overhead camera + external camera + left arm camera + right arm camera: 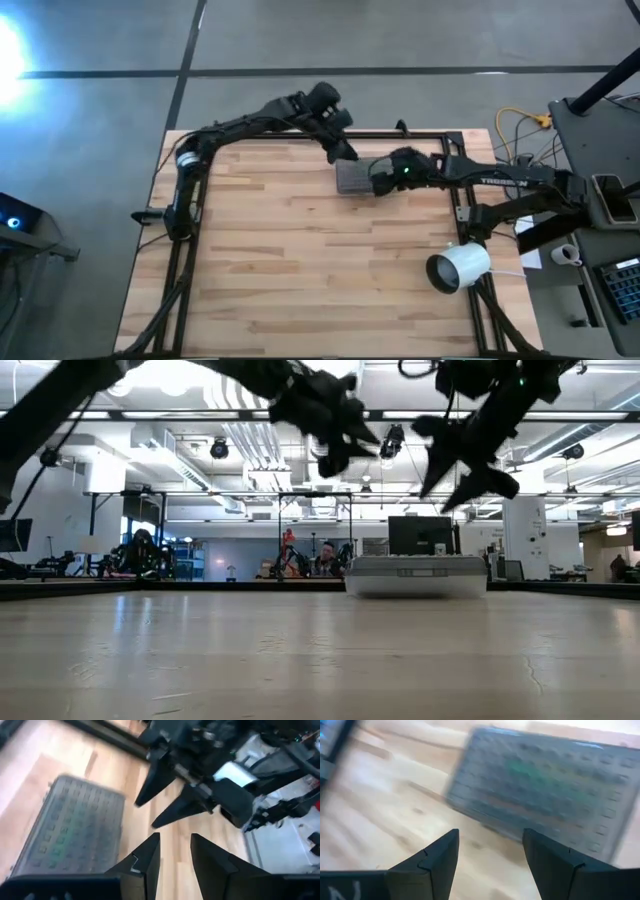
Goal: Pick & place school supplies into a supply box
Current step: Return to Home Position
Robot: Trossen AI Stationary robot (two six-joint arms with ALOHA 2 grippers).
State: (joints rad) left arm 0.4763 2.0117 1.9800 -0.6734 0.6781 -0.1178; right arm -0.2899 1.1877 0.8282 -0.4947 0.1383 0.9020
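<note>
The supply box (350,179) is a small case with a grey textured lid, shut, lying flat on the wooden table near its far edge; it also shows in the low view (415,575). No school supplies show in any view. My left gripper (175,838) hangs open above the box's far side (345,150), with nothing between its fingers. My right gripper (490,834) is open too and hovers over the box's right end (378,178). In the low view both grippers (333,460) (445,492) stand clear above the box.
A white cylinder (458,268) lies on its side near the table's right edge. A black frame rail (420,135) runs along the far edge behind the box. Bare wood (300,260) spreads across the middle and near side of the table.
</note>
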